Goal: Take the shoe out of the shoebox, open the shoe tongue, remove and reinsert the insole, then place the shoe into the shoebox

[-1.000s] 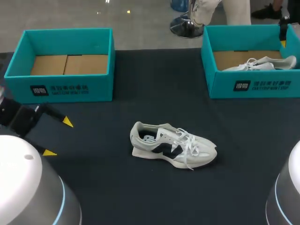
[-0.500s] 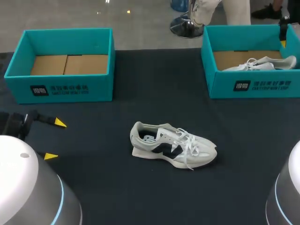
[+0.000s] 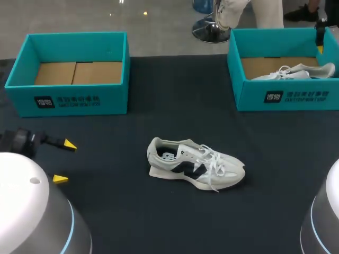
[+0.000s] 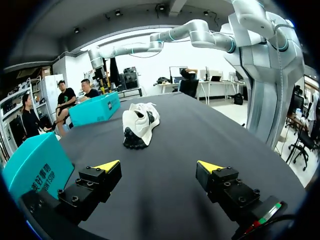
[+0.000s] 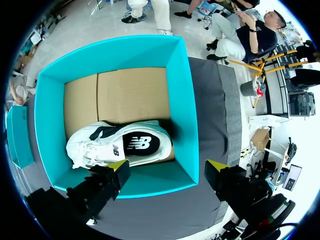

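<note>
left gripper (image 3: 64,162) hangs low over the dark table (image 3: 175,100), at about 9 o'clock from the loose shoe (image 3: 196,164). its 2 yellow-tipped fingers are spread wide apart with nothing between them. the loose shoe stands upright on its sole near the middle of the table, heel toward 9 o'clock and toe toward 4 o'clock, laces lying loose over the upper. from the left wrist it sits well ahead of the parted fingers, heel end nearest.

right gripper (image 5: 167,167) hovers above the right shoebox (image 5: 177,100), which sits at 2 o'clock from the loose shoe. its fingers are also parted and hold nothing. under it a 2nd shoe (image 5: 120,145) sits upright on the box's cardboard floor, close to the wall nearest the fingers.

the left shoebox (image 3: 74,36) sits at 10 o'clock from the loose shoe, showing its brown cardboard floor.
</note>
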`<state>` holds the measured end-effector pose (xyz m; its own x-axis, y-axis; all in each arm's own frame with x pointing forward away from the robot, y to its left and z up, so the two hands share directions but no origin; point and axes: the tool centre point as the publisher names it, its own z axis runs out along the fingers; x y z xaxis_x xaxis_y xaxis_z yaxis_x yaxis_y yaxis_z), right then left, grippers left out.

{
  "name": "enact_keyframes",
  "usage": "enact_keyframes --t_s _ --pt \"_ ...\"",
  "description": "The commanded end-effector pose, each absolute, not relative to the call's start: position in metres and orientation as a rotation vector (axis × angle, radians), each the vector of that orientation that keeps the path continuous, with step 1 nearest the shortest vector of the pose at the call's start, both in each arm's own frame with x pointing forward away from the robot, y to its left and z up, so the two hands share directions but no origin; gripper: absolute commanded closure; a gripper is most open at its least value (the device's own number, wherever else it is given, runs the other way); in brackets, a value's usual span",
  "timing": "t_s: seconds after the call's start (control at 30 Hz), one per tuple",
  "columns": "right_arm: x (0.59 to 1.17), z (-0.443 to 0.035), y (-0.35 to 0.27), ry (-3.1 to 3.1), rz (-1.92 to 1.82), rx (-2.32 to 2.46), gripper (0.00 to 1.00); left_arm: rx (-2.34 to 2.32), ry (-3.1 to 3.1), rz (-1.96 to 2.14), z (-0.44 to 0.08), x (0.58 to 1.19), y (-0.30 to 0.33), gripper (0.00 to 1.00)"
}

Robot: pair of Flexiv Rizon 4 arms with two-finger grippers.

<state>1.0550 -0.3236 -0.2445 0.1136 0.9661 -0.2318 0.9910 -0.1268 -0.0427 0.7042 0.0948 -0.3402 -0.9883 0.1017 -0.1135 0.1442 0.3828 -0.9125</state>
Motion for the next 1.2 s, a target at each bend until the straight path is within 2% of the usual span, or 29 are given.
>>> enact_keyframes --t_s 0.03,0.7,1.2 --pt "1.057 -0.244 -0.324 1.99 -0.312 2.252 0.0 0.378 2.486 -1.916 -0.362 0.725 0.103 0.0" --pt "1.057 -0.244 -0.324 1.99 -0.312 2.252 0.0 0.294 2.395 -1.968 -0.375 0.718 0.097 0.0" --pt "1.057 -0.244 -0.324 1.99 -0.312 2.252 0.0 0.274 2.388 -1.958 -0.38 0.716 0.053 0.0"
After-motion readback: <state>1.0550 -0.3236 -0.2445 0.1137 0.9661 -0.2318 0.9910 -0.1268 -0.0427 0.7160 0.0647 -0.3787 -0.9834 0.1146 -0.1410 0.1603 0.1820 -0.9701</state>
